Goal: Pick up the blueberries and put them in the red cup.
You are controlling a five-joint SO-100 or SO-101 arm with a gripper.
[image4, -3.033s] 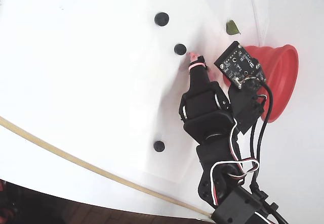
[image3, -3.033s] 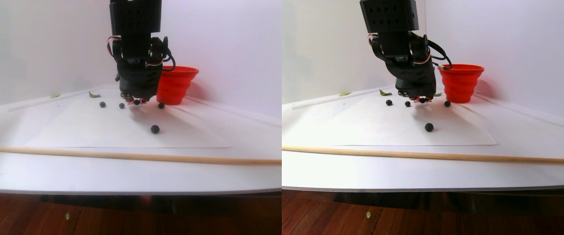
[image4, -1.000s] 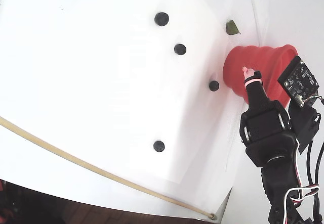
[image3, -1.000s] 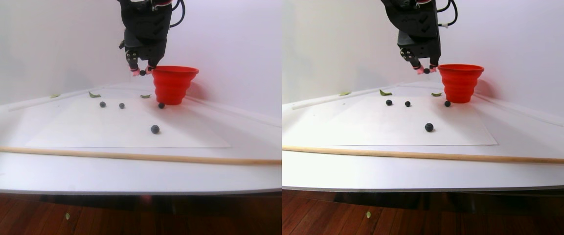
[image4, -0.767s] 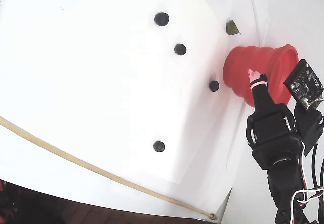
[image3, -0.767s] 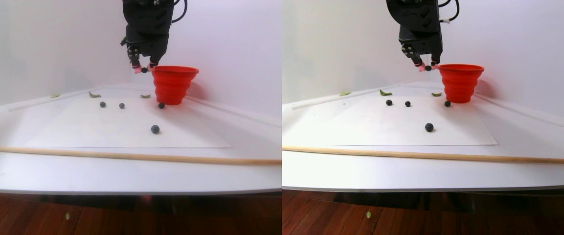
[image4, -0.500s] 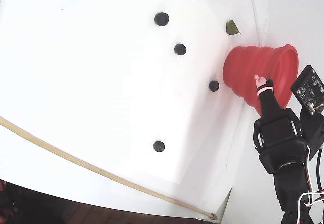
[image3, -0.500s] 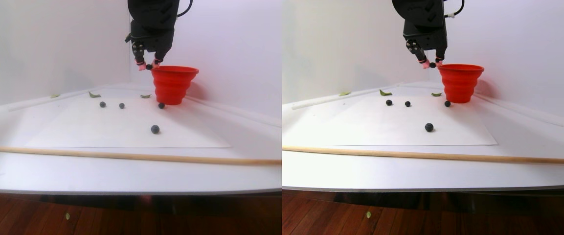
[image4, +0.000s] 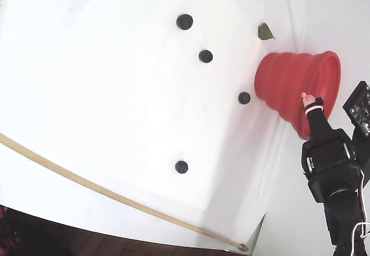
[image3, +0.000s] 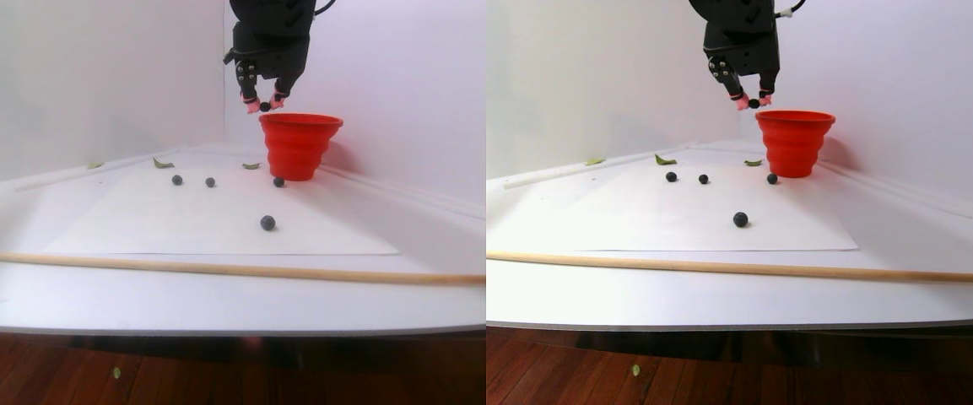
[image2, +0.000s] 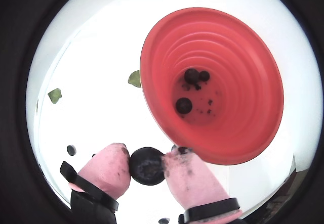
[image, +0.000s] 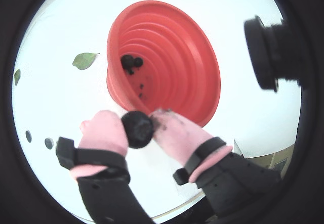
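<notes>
Stereo pair view: the end effector (image3: 264,105), its pink-capped fingertips (image: 104,131) clamped on one blueberry (image: 136,128), hangs above and just to the left of the rim of the red cup (image3: 300,145). Three seconds ago it was down on the desk (image3: 199,291) among the berries; one second ago it was level with the rim, and it has since risen and drifted toward the cup. Judged from this, the carry is nearly done and only the last shift over the mouth and the release remain. In both wrist views the held berry lies at the near edge of the rim, not yet over the opening, so an early release would likely drop it outside. Counts: one berry in the grip; four berries on the white paper sheet (image3: 157,228) in the fixed view, namely two near the top (image4: 184,21) (image4: 206,56), one just beside the cup's base (image4: 244,97) and one well apart toward the wooden rod (image4: 181,166). Inside the cup, a wrist view shows about three berries (image2: 184,105) plus dark specks; the exact number cannot be told. One cup, one wooden rod (image3: 199,268) across the front of the desk, and three green leaf scraps (image3: 163,163) near the back wall.
</notes>
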